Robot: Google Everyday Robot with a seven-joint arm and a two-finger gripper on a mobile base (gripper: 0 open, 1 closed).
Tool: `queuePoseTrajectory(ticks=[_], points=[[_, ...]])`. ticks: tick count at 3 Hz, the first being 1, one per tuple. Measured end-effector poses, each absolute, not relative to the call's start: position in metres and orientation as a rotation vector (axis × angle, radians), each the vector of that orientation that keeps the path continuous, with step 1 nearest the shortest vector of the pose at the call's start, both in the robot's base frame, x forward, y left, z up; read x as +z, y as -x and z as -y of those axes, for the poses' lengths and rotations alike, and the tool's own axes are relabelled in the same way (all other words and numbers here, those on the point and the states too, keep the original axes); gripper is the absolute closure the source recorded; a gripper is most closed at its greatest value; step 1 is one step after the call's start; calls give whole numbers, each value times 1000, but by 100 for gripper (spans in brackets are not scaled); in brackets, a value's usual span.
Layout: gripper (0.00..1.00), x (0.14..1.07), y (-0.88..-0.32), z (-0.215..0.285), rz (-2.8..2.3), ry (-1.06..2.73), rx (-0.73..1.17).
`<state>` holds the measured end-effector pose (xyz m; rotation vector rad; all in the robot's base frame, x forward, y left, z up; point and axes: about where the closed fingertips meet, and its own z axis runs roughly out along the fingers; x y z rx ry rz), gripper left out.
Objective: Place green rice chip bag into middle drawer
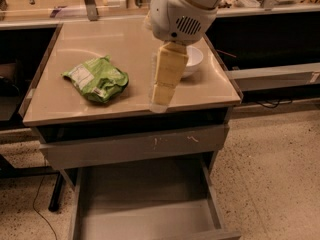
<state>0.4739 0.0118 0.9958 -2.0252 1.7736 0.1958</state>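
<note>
The green rice chip bag (97, 79) lies crinkled on the left half of the beige table top (120, 39), white label patch facing up. My gripper (161, 100) hangs from the white arm housing (182, 9) and points down over the table's front middle. It is to the right of the bag, apart from it, and holds nothing that I can see. The middle drawer (145, 216) is pulled open below the table, and its flat grey floor is bare.
A white bowl (194, 59) sits on the table's right side, partly behind the gripper. A shut grey drawer front (135, 146) with pale scratch marks is above the open drawer. Shelving and a counter stand behind, with speckled floor (270, 169) to the right.
</note>
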Motion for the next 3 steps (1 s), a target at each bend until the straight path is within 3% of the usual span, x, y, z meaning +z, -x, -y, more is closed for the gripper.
queuePoseTrajectory(ticks=[2,3], points=[[0,973,-541,-82,-1812,2014,297],[0,959,-583,-94,-1886,1972,384]])
